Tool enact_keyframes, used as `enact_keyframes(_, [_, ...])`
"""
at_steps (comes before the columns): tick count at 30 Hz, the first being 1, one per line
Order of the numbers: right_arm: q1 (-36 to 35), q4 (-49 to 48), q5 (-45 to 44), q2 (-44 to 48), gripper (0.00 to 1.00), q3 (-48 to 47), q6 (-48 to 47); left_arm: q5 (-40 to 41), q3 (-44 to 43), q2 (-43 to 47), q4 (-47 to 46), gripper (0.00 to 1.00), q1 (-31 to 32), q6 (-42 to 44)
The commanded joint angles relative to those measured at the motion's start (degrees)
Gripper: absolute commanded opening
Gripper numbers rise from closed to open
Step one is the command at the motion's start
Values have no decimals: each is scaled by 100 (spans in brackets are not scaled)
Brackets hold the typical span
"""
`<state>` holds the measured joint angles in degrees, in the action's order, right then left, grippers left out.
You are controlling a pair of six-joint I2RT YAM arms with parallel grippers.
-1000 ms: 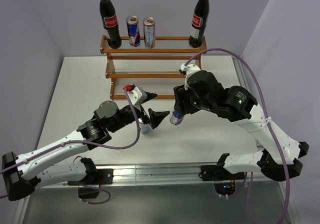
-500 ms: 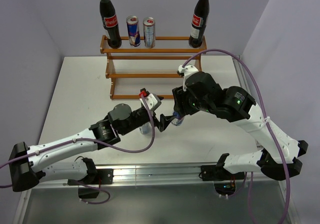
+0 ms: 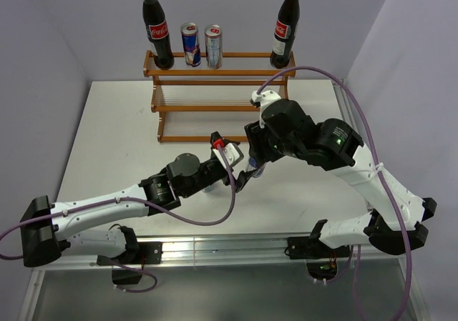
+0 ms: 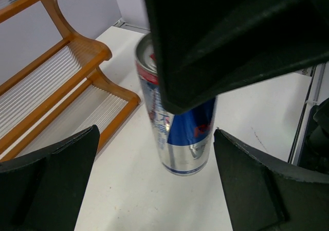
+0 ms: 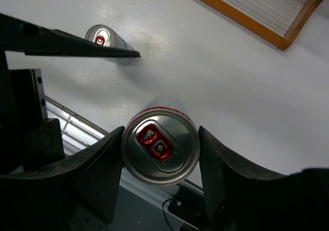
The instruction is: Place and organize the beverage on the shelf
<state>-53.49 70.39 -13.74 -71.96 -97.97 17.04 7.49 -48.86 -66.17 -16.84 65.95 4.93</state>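
two cola bottles (image 3: 157,35) and four slim cans (image 3: 191,44): two up on the one shelf (image 3: 215,72), one down on the counter (image 3: 114,135), one in the right gripper.

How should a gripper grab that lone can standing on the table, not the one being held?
I'd take the loose can by its round side wall, fingers on opposite sides, descending from above. It stands upright, tab up, slim enough to fit between fingers, just as the right gripper holds the other can.

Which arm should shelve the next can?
Right, probably: the right claw is shut on a can, close to the shelf. The left claw is open, holding nothing.
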Motion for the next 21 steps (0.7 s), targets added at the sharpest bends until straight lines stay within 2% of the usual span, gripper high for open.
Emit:
enact_keyframes(1, [-38, -271, 2, -37, 0, -520, -122, 323, -106, -45, -460, 99, 154, 324])
enact_keyframes(14, [-249, -175, 240, -300, 0, -916, -130, 798, -413, -511, -566, 98, 225, 571])
enact_keyframes(17, [-275, -254, 223, -309, 0, -855, -131, 790, -431, -511, -618, 84, 225, 518])
enact_keyframes(18, [-302, -289, 222, -301, 0, -777, -122, 763, -431, -519, -619, 67, 225, 492])
enact_keyframes(20, [-311, -394, 231, -292, 2, -706, -104, 746, -405, -467, -688, 50, 242, 413])
enact_keyframes(21, [-319, -429, 231, -274, 3, -645, -95, 754, -405, -449, -715, 35, 251, 395])
